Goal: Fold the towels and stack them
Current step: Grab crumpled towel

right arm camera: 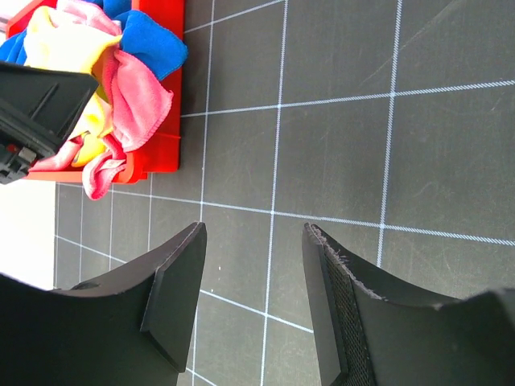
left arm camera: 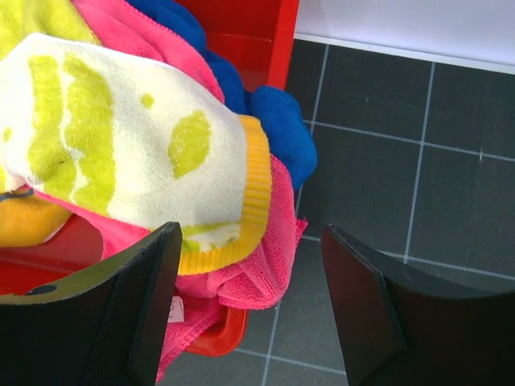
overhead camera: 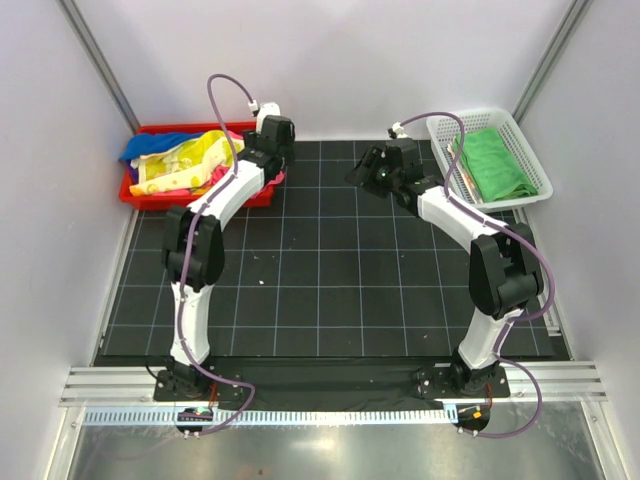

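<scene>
A pile of towels [overhead camera: 185, 160] fills the red tray [overhead camera: 150, 200] at the back left. A cream towel [left arm camera: 121, 137] with yellow-green print and an orange border lies on top. Under it a pink towel [left arm camera: 257, 265] hangs over the tray's corner, and a blue towel [left arm camera: 282, 129] spills out beside it. My left gripper [overhead camera: 272, 150] hovers over that right end of the tray, open [left arm camera: 249, 289], gripping nothing. A green towel [overhead camera: 492, 162] lies in the white basket [overhead camera: 537, 170]. My right gripper [overhead camera: 358, 172] is open [right arm camera: 253, 297] above bare mat.
The black gridded mat [overhead camera: 330, 270] covers the table between the arms. The red tray's corner [left arm camera: 213, 338] sits just below my left fingers. The left gripper's black body [right arm camera: 40, 104] shows beside the tray [right arm camera: 161, 153] in the right wrist view. Grey walls close in on three sides.
</scene>
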